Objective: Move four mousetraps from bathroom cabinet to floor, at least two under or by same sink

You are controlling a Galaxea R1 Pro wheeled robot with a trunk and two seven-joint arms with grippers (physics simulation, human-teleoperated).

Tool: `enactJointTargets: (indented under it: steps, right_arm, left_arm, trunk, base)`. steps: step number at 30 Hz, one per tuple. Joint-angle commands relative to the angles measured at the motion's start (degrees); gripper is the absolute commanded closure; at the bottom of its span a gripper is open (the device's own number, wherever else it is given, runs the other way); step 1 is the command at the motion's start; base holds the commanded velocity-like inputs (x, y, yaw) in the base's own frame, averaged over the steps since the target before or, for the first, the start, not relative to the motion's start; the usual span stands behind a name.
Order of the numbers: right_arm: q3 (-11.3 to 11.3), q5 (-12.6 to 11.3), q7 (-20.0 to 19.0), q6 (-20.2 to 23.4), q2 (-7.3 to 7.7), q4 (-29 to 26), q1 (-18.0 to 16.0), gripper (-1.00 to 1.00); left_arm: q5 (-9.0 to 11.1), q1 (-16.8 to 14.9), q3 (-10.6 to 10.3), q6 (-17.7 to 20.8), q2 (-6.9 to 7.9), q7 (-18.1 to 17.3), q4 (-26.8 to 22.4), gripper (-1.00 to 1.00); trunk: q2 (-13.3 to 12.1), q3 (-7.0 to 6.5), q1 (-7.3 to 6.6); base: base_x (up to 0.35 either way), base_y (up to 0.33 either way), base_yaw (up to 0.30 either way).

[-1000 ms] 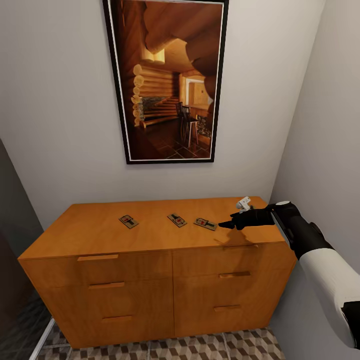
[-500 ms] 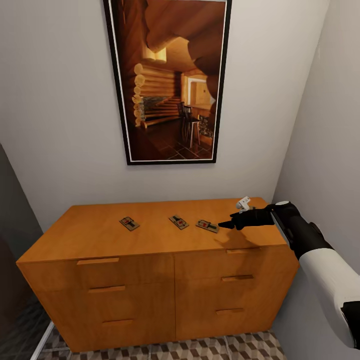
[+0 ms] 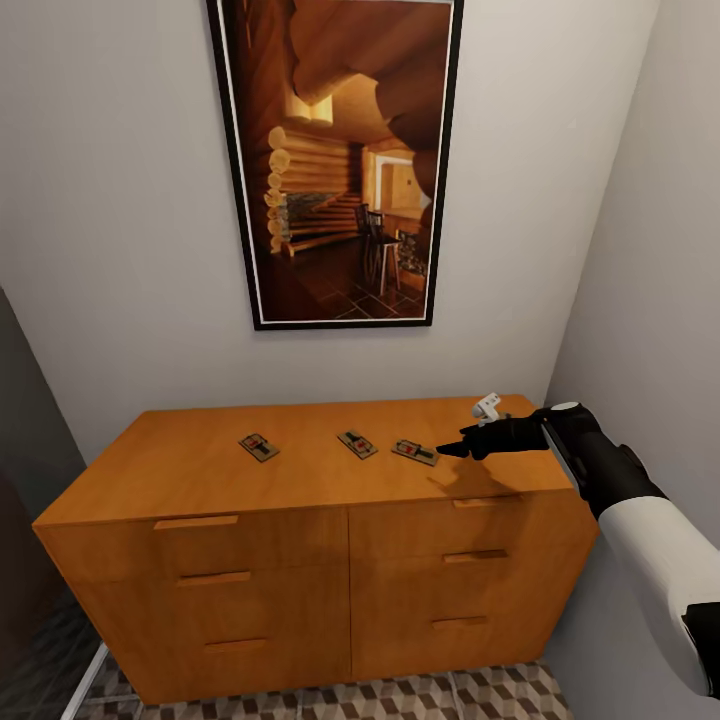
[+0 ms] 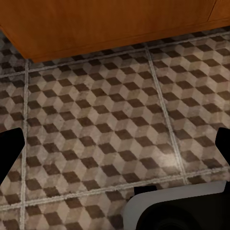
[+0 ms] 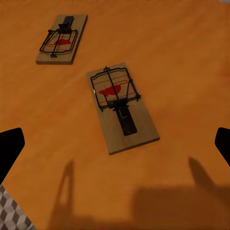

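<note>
Three mousetraps lie in a row on top of the orange-brown cabinet (image 3: 200, 470): one at the left (image 3: 259, 446), one in the middle (image 3: 357, 443), one at the right (image 3: 414, 452). My right gripper (image 3: 450, 449) hovers just right of the right-hand trap, a little above the cabinet top. In the right wrist view that mousetrap (image 5: 122, 105) lies between the widely spread fingers of the open right gripper (image 5: 116, 146), with the middle trap (image 5: 61, 39) beyond it. My left gripper (image 4: 116, 143) hangs open over the cube-patterned bathroom floor (image 4: 96, 105), holding nothing.
A tall framed picture (image 3: 335, 160) hangs on the wall above the cabinet. A grey wall (image 3: 650, 280) stands close on the right, and a dark panel (image 3: 25, 480) on the left. Patterned floor tiles (image 3: 400, 695) show at the cabinet's foot (image 4: 110, 28).
The head view shifted slightly one second ago, then held still. The right arm and the three mousetraps have not moved.
</note>
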State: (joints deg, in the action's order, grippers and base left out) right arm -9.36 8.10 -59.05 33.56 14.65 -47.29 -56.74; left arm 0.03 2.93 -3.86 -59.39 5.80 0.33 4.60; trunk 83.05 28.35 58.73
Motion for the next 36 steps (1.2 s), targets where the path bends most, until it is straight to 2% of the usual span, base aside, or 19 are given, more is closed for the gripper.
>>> enactJointTargets:
  steps: [1,13,17,21,25,36]
  right_arm:
    - [-0.05,0.34,-0.25,0.24,0.02,-0.08,-0.04,-1.0]
    - [-0.05,0.29,-0.24,-0.7,0.03,-0.08,-0.04,-1.0]
    - [-0.14,0.87,0.09,-0.89,-1.2,0.18,-0.04,-1.0]
    - [-0.12,0.87,0.08,-0.89,-1.24,0.18,-0.04,-1.0]
    - [-0.13,1.02,0.24,-2.01,-1.93,0.3,-0.04,-1.0]
    - [-0.14,1.1,0.94,-4.86,-2.15,0.39,0.1,-1.0]
  left_arm:
    - [0.14,-0.03,-0.36,-0.2,0.0,0.03,0.06,-1.0]
    - [0.14,-0.03,-0.36,-0.2,0.0,0.02,0.06,-1.0]
    - [-0.05,-0.03,-0.44,-0.29,-0.17,-0.07,-0.03,-1.0]
    - [0.0,-0.03,-0.44,-0.29,-0.17,-0.07,-0.03,-1.0]
    - [0.03,-0.03,-0.38,-0.29,-0.64,-0.07,-0.03,-1.0]
    - [0.05,-0.03,-0.36,-0.29,-0.94,-0.07,-0.03,-1.0]
  trunk:
    - [0.03,0.05,0.0]
    - [0.03,0.05,0.0]
    - [0.03,0.05,0.0]
    - [0.03,0.05,0.0]
    - [0.03,0.05,0.0]
    - [0.03,0.05,0.0]
  base:
    - [0.0,0.0,0.0]
    - [0.0,0.0,0.0]
    - [0.0,0.0,0.0]
    - [0.0,0.0,0.0]
    - [0.0,0.0,0.0]
    - [0.0,0.0,0.0]
